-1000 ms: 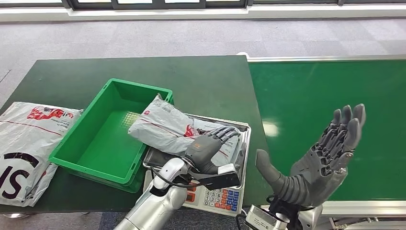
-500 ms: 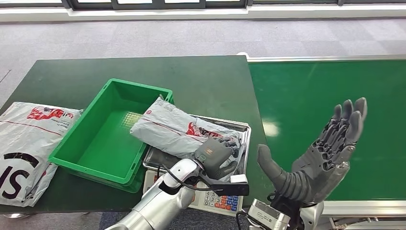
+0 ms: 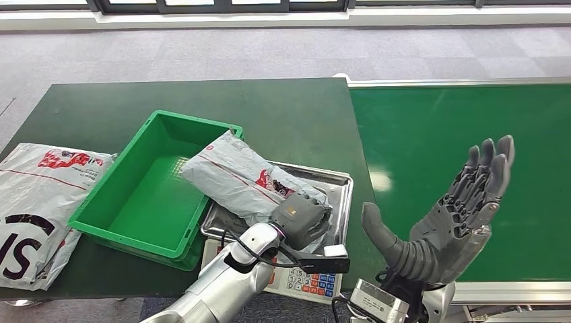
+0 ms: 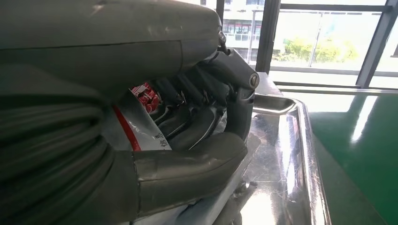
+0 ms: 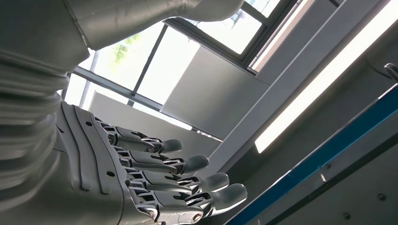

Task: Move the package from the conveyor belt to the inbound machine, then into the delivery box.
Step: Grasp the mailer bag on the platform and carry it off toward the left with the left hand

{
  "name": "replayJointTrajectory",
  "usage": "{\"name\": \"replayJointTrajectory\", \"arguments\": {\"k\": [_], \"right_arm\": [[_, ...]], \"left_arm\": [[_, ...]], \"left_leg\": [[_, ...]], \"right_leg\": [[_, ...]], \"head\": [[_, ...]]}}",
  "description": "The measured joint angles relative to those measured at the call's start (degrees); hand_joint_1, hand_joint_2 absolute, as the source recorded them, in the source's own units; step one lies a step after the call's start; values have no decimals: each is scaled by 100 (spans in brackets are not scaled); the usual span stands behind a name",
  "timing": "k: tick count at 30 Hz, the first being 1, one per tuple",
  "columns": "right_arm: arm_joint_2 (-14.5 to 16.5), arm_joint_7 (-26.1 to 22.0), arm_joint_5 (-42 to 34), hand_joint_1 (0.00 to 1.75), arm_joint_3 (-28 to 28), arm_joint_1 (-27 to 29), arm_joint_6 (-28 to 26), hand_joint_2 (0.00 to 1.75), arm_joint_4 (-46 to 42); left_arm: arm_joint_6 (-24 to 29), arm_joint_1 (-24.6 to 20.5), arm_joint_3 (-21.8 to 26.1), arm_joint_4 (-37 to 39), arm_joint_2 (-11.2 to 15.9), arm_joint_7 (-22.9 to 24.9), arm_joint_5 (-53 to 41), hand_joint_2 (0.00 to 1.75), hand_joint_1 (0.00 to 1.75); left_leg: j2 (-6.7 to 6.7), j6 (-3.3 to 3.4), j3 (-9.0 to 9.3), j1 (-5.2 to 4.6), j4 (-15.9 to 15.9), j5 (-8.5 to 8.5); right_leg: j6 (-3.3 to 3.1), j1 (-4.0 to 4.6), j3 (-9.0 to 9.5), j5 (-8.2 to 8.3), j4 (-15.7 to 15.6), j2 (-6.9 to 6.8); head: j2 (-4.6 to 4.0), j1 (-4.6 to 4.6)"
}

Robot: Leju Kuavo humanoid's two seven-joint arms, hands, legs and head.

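The left hand grips the package, fingers curled over its near end and thumb closing from below, as the left wrist view shows up close. The right hand holds nothing: palm raised, fingers spread, it hovers over the near edge of the belt, well apart from the work.

The package, a grey mailer with red print, lies mostly on the steel tray of the scale (the inbound machine, by my reading), while its far end juts over the rim of the green box just beside the tray. It is tilted, far end toward the box, near end pinned under the left hand.

Left of the box, at the counter's left edge, lies a white bag with red and black lettering, which takes no part in this.

As for progress: the package is off the belt and on the machine, so the first leg looks finished. What is left is the last leg, carrying or sliding it fully into the box and letting go. With one end already over the rim, I judge the task more than half done
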Motion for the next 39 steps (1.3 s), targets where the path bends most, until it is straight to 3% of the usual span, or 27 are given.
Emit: {"name": "replayJointTrajectory", "arguments": {"k": [18,21,22,25,32,36,39], "right_arm": [[0,7,-10,0,0,1,51,175,-1],[-1,-7,-34,0,0,4,58,175,-18],[-2,-10,-42,0,0,7,64,175,-32],[-3,-18,-56,0,-2,19,74,175,-75],[-11,-31,-138,0,-4,22,-160,175,-92],[-19,-10,-157,0,-4,22,-206,175,-92],[-24,0,-160,0,-4,22,-208,175,-92]], "left_arm": [[10,-19,0,19,2,39,-122,175,175],[69,18,0,-31,3,55,-201,175,44],[109,47,0,-87,4,67,-239,131,0],[208,206,24,-490,27,124,-266,0,0],[927,661,291,-2399,278,17,192,0,0],[919,804,330,-2837,319,3,181,175,0],[920,850,330,-2983,321,-19,136,175,0]], "left_leg": [[0,0,0,0,0,0],[0,0,0,0,0,0],[0,0,0,0,0,0],[-1,0,-1,0,0,0],[-7,0,-4,1,-1,0],[-8,0,-4,1,-1,0],[-7,0,-4,0,-1,0]], "right_leg": [[0,0,1,0,0,0],[0,0,1,0,0,0],[0,0,1,0,0,0],[0,0,1,0,0,0],[-1,1,0,-2,1,-2],[-1,0,1,-2,1,-2],[-1,0,1,-1,1,-2]], "head": [[0,0],[0,-1],[0,-1],[0,-1],[0,-1],[0,0],[0,0]]}}
